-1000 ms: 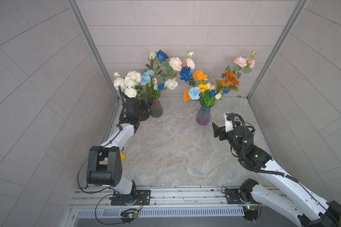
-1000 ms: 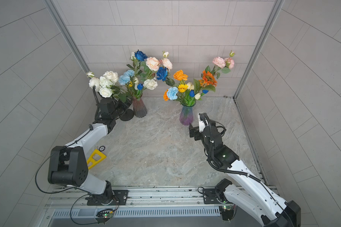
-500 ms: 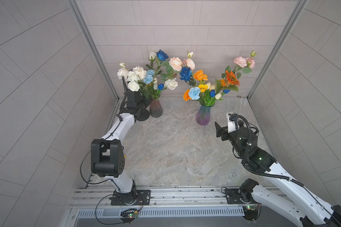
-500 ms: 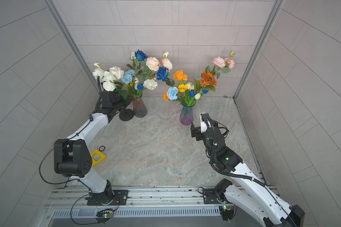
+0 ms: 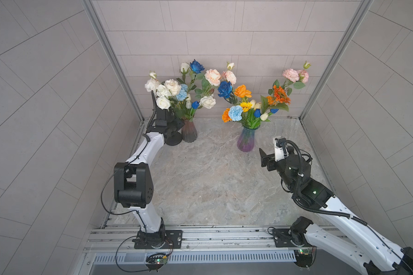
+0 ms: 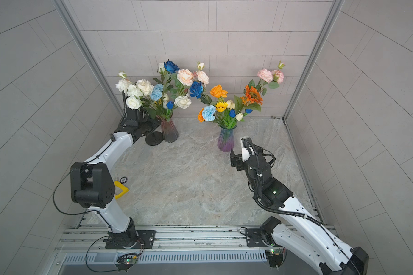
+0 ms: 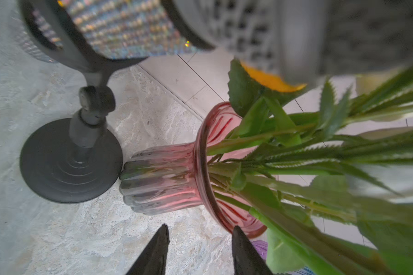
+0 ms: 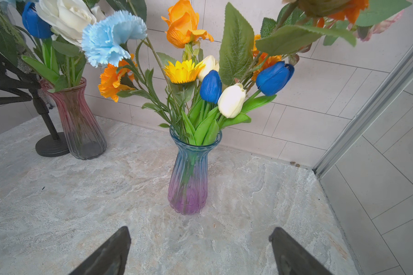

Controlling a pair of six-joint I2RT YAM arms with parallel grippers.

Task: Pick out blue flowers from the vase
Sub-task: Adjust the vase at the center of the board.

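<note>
Left fingers [image 7: 157,252] narrowed beside pink vase [image 7: 167,176]; blue tulips [image 8: 210,87] dark, closed.

Two glass vases stood on the desk [image 5: 200,181]: a blue-purple vase [image 5: 245,142] and, to its left, a red-tinted vase [image 5: 189,132]. I counted eight blue flowers [image 6: 196,89].

- **Dark blue roses** [image 5: 224,88]: two, both above and left of the blue-purple vase.
- **Light blue carnations** [image 5: 235,113]: three, one in the blue-purple vase and two carnations [image 5: 182,92] left of it.
- **Dark blue tulip buds** [image 5: 257,113]: three, two in the blue-purple vase and one bud [image 5: 195,104] left of it.
- **White roses** [image 5: 163,102]: five open ones, all left of it.
- **Pink blooms** [image 5: 291,74]: four, two on either side above it.
- **Black stand** [image 5: 173,141]: one, farthest left.
</note>
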